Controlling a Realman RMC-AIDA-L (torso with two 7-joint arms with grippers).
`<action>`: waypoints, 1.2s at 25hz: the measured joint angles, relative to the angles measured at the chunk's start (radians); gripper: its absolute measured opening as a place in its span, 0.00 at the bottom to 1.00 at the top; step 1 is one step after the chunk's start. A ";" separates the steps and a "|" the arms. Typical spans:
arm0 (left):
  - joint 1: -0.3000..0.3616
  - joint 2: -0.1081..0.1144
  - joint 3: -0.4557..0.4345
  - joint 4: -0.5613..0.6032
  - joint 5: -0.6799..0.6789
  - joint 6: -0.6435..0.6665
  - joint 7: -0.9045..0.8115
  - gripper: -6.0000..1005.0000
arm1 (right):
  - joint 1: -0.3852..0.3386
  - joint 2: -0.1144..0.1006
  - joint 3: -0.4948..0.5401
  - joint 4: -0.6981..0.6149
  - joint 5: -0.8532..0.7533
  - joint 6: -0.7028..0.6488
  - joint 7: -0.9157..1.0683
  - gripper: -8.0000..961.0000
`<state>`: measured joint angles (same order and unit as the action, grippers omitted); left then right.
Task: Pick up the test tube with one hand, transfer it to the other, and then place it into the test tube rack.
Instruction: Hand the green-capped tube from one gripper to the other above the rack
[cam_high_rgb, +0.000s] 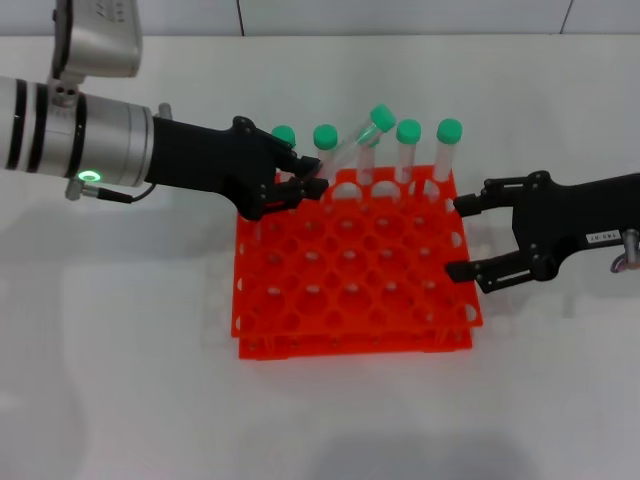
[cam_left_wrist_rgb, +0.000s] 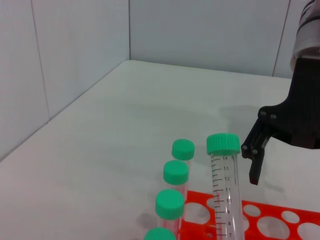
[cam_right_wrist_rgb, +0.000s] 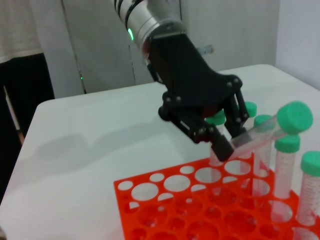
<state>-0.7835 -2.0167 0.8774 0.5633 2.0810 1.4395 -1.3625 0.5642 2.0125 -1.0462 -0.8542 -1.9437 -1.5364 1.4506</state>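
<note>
You have six green-capped tubes in view: five standing in the far row of the one orange rack (cam_high_rgb: 352, 268), and one tilted tube (cam_high_rgb: 352, 142) pinched near its lower end by your left tool (cam_high_rgb: 308, 178), just above the rack's far-left holes. Your right tool (cam_high_rgb: 468, 238) hangs spread wide at the rack's right edge, holding nothing, over the bench (cam_high_rgb: 120, 350).

A plain white bench (cam_high_rgb: 120, 380) is observed. The orange test tube rack (cam_high_rgb: 350, 290) is seated directly on its surface, near the middle, flat and square to the front edge.
</note>
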 joint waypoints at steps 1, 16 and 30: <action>0.001 -0.002 0.000 0.000 -0.001 -0.001 0.004 0.20 | 0.000 0.000 0.001 0.000 0.004 0.001 0.003 0.89; 0.045 -0.009 -0.002 0.001 -0.084 0.005 0.115 0.20 | 0.000 0.000 0.008 0.003 0.122 0.037 0.098 0.89; 0.048 -0.013 0.000 0.001 -0.078 0.006 0.134 0.20 | 0.008 0.007 -0.002 0.202 0.434 0.071 -0.015 0.87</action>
<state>-0.7352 -2.0294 0.8774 0.5645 2.0033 1.4450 -1.2280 0.5718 2.0193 -1.0480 -0.6526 -1.5096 -1.4651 1.4356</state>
